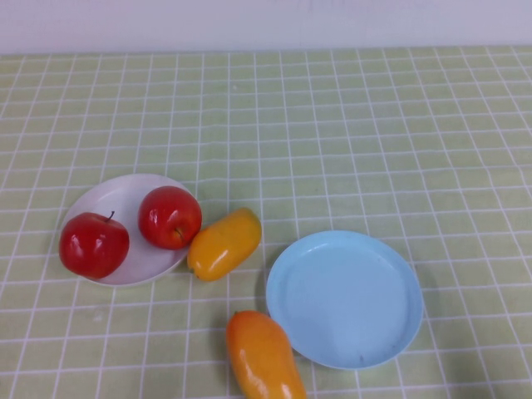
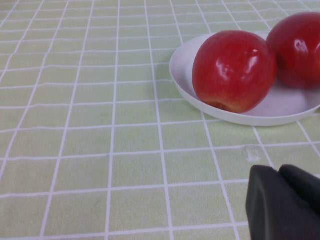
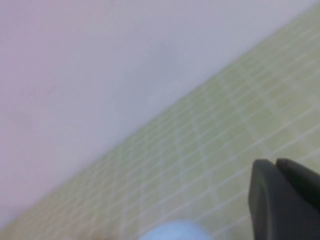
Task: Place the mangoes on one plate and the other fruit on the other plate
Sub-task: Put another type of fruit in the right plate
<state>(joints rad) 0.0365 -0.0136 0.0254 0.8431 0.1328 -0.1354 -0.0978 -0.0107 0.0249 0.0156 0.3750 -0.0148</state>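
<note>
Two red apples [image 1: 94,243] [image 1: 169,217] sit on the white plate [image 1: 125,195] at the left. One mango [image 1: 224,243] lies on the cloth between the two plates, close to the white plate's rim. The other mango [image 1: 263,357] lies by the table's near edge, next to the empty light blue plate [image 1: 344,298]. Neither arm shows in the high view. In the left wrist view my left gripper [image 2: 278,172] is shut and empty, a short way from the white plate [image 2: 190,92] with both apples [image 2: 233,70] [image 2: 297,50]. My right gripper [image 3: 275,162] is shut, with the blue plate [image 3: 172,231] at the picture's edge.
A green checked cloth [image 1: 332,141] covers the table. A pale wall [image 1: 266,21] runs along the far edge. Nothing else stands on the cloth.
</note>
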